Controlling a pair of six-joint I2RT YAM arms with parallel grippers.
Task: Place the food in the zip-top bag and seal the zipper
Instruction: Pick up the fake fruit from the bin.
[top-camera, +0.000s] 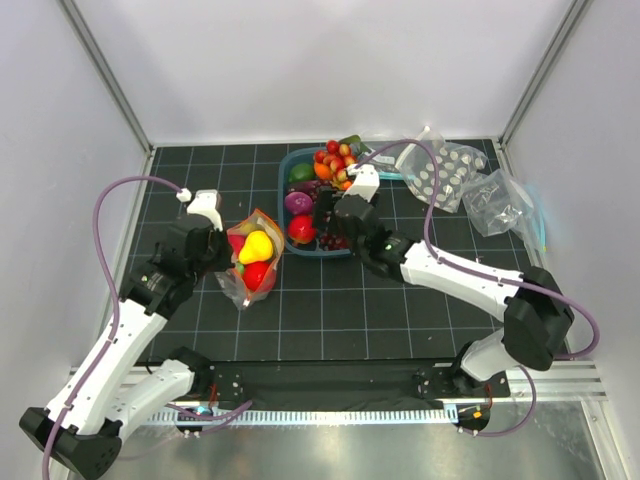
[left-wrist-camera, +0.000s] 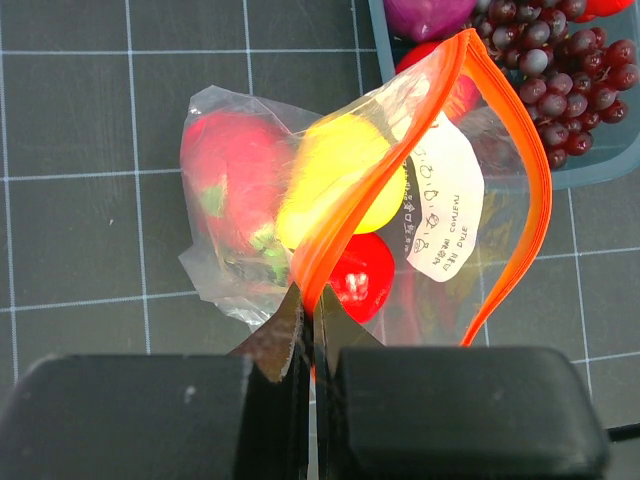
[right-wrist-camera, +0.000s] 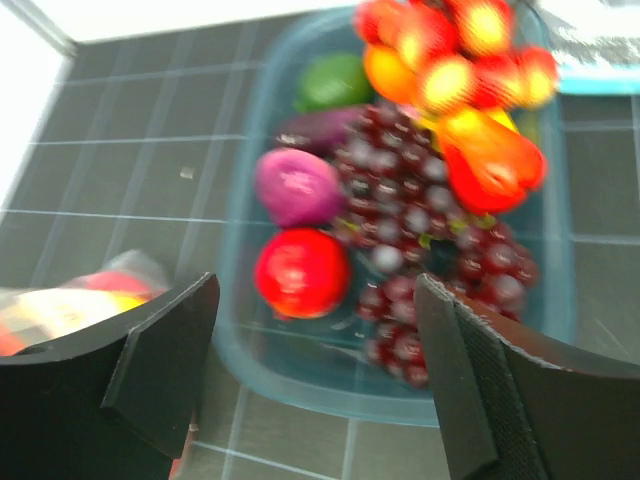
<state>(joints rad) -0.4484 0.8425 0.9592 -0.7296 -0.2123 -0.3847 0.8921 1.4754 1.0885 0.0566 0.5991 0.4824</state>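
The zip-top bag (top-camera: 252, 262) lies left of the blue tub (top-camera: 288, 167), its orange-red zipper (left-wrist-camera: 350, 205) gaping open. Inside show a yellow fruit (left-wrist-camera: 340, 180), a pink one with green leaves (left-wrist-camera: 232, 180) and a red one (left-wrist-camera: 362, 272). A white label (left-wrist-camera: 445, 215) is on the pouch. My left gripper (left-wrist-camera: 312, 300) is shut on the zipper's near end. My right gripper (right-wrist-camera: 315, 330) is open and empty above the tub's near edge, over a red fruit (right-wrist-camera: 300, 272) and dark grapes (right-wrist-camera: 420, 240). The tub also holds purple, green, orange and small red food.
Behind and right of the tub lie a clear pouch with white round discs (top-camera: 440, 172) and another crumpled clear pouch with a teal strip (top-camera: 510, 205). The black gridded mat (top-camera: 350, 310) ends at white walls on three sides.
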